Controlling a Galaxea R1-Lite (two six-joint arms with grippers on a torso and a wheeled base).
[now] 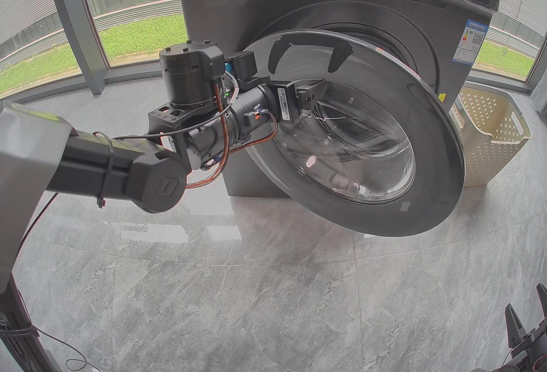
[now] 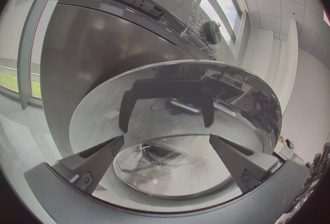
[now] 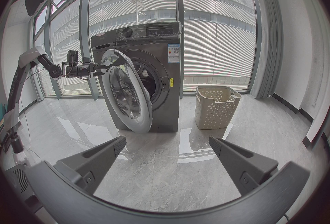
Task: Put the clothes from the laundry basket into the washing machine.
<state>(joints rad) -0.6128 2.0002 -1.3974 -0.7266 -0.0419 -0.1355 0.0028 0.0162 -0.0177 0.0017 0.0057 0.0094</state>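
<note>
The dark grey washing machine (image 1: 228, 14) stands by the windows with its round glass door (image 1: 364, 162) swung about halfway open. My left gripper (image 1: 310, 94) is open at the door's upper outer edge, fingers pointing at the glass. From the left wrist, the gripper (image 2: 166, 142) frames the shiny door (image 2: 103, 108) close up, touching nothing. The cream laundry basket (image 1: 490, 131) stands on the floor to the right of the machine; its inside bottom is hidden. My right gripper (image 3: 166, 142) hangs open and low, well back from the machine (image 3: 165, 73) and the basket (image 3: 216, 106).
Grey marble floor (image 1: 256, 287) spreads wide in front of the machine. Floor-to-ceiling windows (image 3: 220, 29) run behind it, with a window post (image 1: 74, 8) at the left. The dark drum opening (image 3: 147, 78) shows behind the door (image 3: 127, 94).
</note>
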